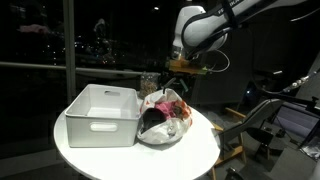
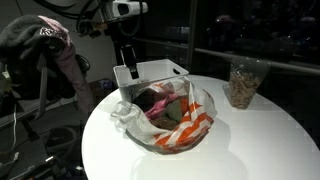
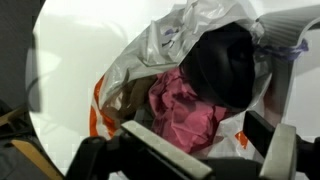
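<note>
Your end effector (image 3: 218, 158) is hanging with its two fingers (image 3: 160, 148) spread wide apart, and it is gripping nothing: in the wrist view the bag and the things in it are showing between them, below and not held. It is hovering directly over the plastic bag (image 3: 165, 40), close above the bag's open mouth, and I cannot tell whether either fingertip is brushing the plastic. Inside the bag, a pink cloth (image 3: 185, 108) is lying bunched in the middle of the wrist view, between the lines of your fingers, and a rounded black object (image 3: 222, 65) is pressing against it deeper in the bag. In an exterior view the end effector (image 1: 180, 78) is pointing down just above the bag's top edge, with the arm reaching in from behind the bag. The bag itself is slumping open on the round white tabletop (image 1: 100, 158), its clear, orange-striped plastic crumpling around the things inside. A white bin (image 1: 100, 125) is sitting just beside the bag, so close that the two are touching or nearly so. A jar (image 2: 243, 85) is standing upright on the tabletop, well apart from the bag, behind it in one exterior view.
</note>
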Motion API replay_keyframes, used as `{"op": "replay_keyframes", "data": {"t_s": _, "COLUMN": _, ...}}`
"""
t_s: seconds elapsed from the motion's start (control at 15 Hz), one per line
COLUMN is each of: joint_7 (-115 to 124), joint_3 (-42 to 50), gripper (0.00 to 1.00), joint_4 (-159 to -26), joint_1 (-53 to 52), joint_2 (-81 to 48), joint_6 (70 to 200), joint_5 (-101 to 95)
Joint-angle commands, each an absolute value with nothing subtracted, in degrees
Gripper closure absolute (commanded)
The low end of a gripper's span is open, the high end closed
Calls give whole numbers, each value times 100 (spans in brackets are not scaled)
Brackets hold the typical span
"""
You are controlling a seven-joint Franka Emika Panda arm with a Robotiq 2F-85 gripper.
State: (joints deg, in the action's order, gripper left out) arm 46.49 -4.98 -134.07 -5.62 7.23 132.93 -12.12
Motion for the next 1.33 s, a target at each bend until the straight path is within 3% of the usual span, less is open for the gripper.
{"op": "replay_keyframes", "data": {"t_s": 0.0, "joint_7": 3373, "joint_3": -554, "gripper": 0, "joint_4": -13512, "joint_1": -605, "joint_2": 506, "joint_6": 13688, "joint_5": -657}}
{"op": "replay_keyframes", "data": {"t_s": 1.27, "joint_7": -540, "joint_3": -864, "gripper": 0, "joint_4": -12660, "joint_1": -983, "joint_2": -1391, "joint_6": 13713, "joint_5": -1246}}
